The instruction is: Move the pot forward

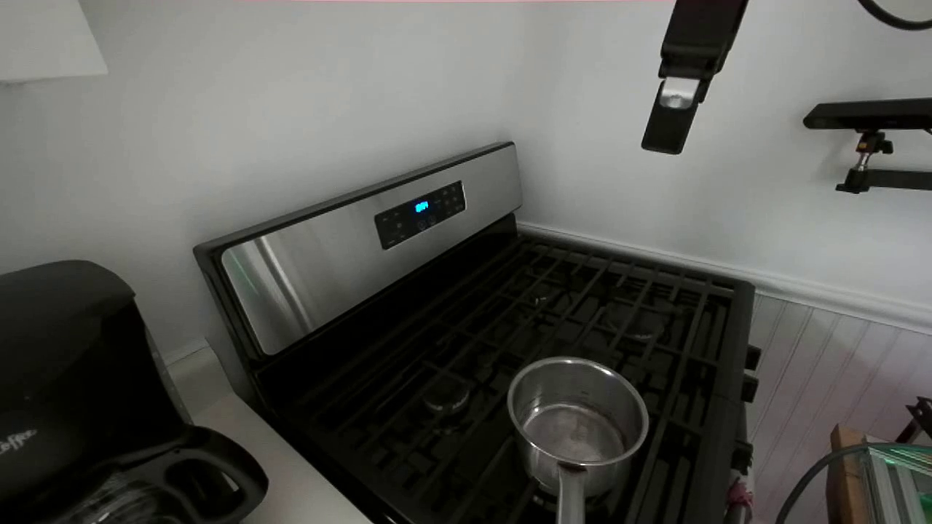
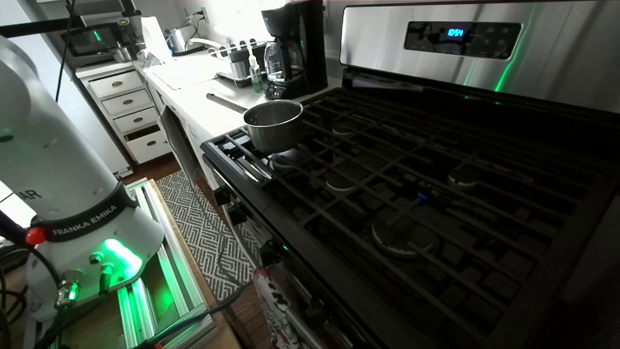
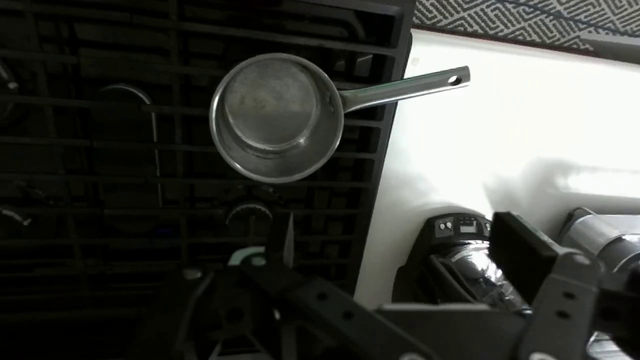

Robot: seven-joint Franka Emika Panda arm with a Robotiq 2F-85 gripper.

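Holding gripper [image 3: 398,225] unclenched, with fingers [image 3: 522,250] well apart, higher than pot [image 3: 276,120] and away from it; seeing pot upright on stove [image 2: 334,213], shiny inside, at front corner next to counter [image 3: 500,130], in both exterior views; tracing handle [image 3: 405,88] straight out past stove's edge, over counter; noting coffee maker [image 2: 312,48] on counter, just beside stove, with greenish bottle [image 2: 256,80] near it; reading 10:54 in blue on display [image 2: 455,32], set in stove's back panel [image 1: 328,262]; spotting patterned towel [image 2: 273,300] hung at stove's front; looking down to rug [image 2: 208,237] alongside, also patterned; finding arm [image 2: 53,145] across rug from stove, white, lit green at base [image 2: 92,261], in an exterior view; making out drawers [image 2: 127,102] farther back, under counter, and microwave [image 2: 80,48] above them with green digits [image 2: 97,36] lit
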